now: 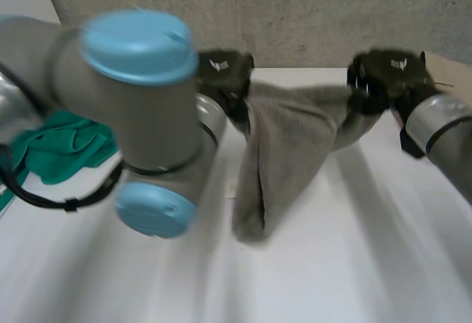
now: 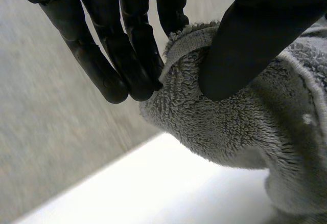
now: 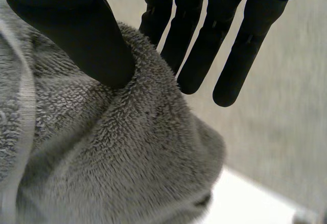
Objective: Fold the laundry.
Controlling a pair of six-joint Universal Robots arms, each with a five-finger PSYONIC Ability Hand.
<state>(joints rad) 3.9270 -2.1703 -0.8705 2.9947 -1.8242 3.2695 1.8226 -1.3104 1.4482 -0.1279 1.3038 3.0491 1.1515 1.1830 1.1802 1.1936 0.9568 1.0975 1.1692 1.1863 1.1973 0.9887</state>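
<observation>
White tabletop (image 1: 354, 264) lies beneath a fluffy grey terry towel (image 1: 287, 139); left hand (image 1: 225, 76) and right hand (image 1: 387, 80) each pinch an upper corner between thumb and fingers, the cloth sagging to a blunt point.

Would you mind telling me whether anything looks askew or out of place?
The grey towel, pinched by the left hand and right hand, hangs lopsided: it bunches into a narrow drooping point instead of spreading flat. A green cloth lies crumpled on the table.

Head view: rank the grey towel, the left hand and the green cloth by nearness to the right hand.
1. Grey towel, pinched in the right hand itself.
2. Left hand, holding the towel's other end.
3. Green cloth, far left on the table.
</observation>
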